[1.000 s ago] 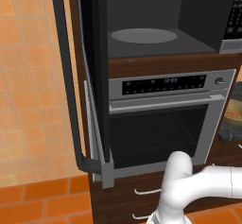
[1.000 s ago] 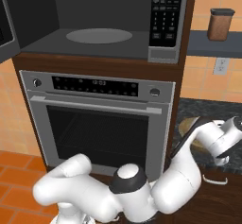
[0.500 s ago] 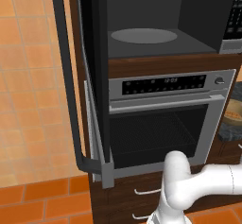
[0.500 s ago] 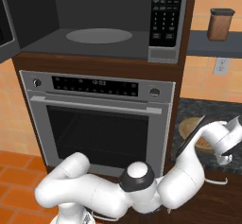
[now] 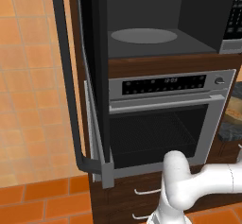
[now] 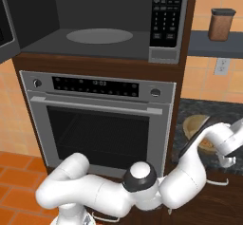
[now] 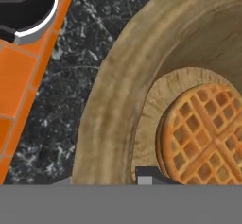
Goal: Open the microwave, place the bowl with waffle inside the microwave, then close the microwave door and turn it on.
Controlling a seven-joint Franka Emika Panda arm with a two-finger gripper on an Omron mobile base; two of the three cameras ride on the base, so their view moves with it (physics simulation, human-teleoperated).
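Note:
The microwave (image 5: 142,36) stands open, its grey turntable (image 6: 99,35) bare in the dark cavity. The microwave door (image 5: 92,76) is swung out to the left with its long dark handle (image 5: 66,76) toward me. The tan bowl (image 6: 194,124) sits on the dark speckled counter right of the oven, with a round waffle (image 7: 203,128) inside it. My gripper (image 6: 228,158) is down at the bowl's near rim. In the hand view the gripper (image 7: 106,180) straddles the bowl (image 7: 118,100) wall, one fingertip (image 7: 151,176) pressed against the inside, and the jaws are closed on the rim.
A silver oven (image 6: 99,119) with a display strip sits under the microwave, drawers below it. The button panel (image 6: 166,15) is right of the cavity. A brown canister (image 6: 221,24) stands on a shelf above the counter (image 7: 61,100). The black-and-white round object (image 7: 28,5) in the hand view is part of my own arm.
The jaws have narrowed from wide open onto the bowl's rim. The hand has sunk slightly toward the bowl. Microwave and door have not moved; the bowl has shifted slightly.

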